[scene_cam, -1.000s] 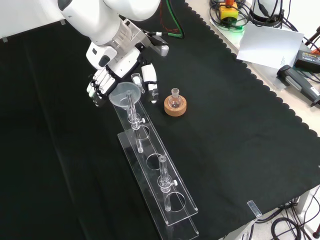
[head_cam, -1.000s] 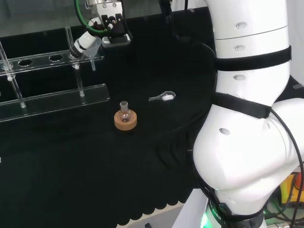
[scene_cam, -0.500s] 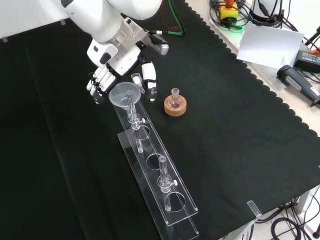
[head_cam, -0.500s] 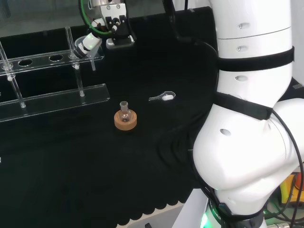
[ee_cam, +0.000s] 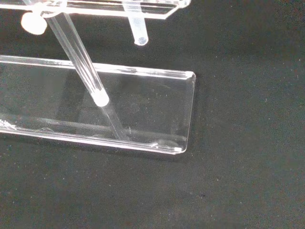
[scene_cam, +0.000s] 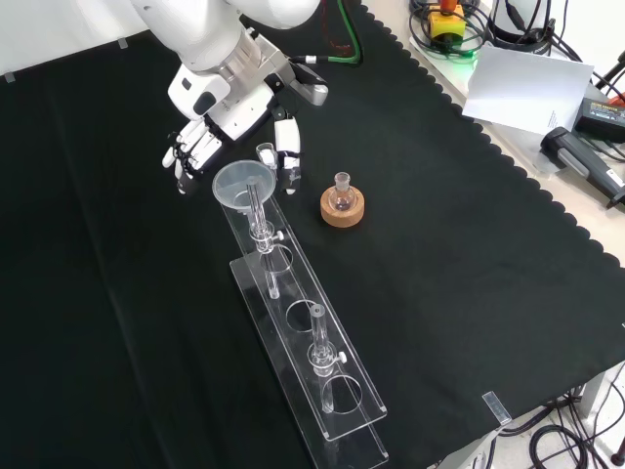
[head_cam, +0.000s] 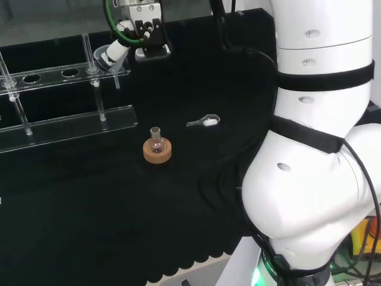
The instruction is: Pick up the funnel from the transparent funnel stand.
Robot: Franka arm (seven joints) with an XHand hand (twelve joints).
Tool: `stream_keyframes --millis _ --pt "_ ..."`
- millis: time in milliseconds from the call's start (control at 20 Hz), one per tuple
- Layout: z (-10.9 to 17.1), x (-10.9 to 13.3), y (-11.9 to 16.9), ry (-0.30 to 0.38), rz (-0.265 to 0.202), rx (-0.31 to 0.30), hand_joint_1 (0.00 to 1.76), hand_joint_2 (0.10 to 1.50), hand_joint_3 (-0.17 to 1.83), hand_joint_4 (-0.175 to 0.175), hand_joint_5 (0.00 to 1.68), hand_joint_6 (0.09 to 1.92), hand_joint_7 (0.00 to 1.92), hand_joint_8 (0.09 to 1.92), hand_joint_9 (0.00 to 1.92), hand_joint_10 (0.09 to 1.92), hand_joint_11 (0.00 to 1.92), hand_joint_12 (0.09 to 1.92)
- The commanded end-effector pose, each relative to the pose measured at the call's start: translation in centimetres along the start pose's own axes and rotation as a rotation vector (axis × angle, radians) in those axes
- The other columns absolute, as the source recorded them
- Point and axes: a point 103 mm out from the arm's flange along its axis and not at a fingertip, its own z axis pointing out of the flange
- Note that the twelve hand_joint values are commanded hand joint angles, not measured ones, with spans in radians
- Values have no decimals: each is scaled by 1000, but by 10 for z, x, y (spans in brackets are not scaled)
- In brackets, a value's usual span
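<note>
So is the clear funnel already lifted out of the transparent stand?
No, in the front view the clear funnel still sits in the transparent stand, with the hand open beside it.

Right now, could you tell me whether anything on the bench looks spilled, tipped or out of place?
Nothing stands out. The funnel sits upright in the clear stand, the small flask is upright on its cork ring, and the hand hovers at the funnel with fingers relaxed. No spill shows on the cloth.

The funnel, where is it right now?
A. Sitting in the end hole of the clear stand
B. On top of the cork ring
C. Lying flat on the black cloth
A: in the front view the funnel sits upright in the end hole of the clear stand, with the hand just behind it.
</note>
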Motion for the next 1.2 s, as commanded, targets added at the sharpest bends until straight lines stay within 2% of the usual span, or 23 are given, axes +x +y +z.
stream_keyframes --millis 50,500,550,650,850,1200 --pt "1 1 0 0 -7 9 497 728 31 -85 0 87 175 495 0 646 0 87" --pt "5 -3 3 -16 -9 30 502 727 31 -85 0 87 185 515 0 660 0 87" --pt "5 13 4 -36 -12 30 502 727 31 -86 0 87 185 515 0 661 0 87" --pt "5 19 4 -33 -10 29 502 727 31 -86 0 87 185 517 0 661 0 87" --pt "5 9 6 -12 -11 27 502 728 31 -86 0 87 184 519 0 662 1 87" --pt "5 -5 10 -26 -6 24 503 730 34 -83 26 87 193 541 0 711 3 87"
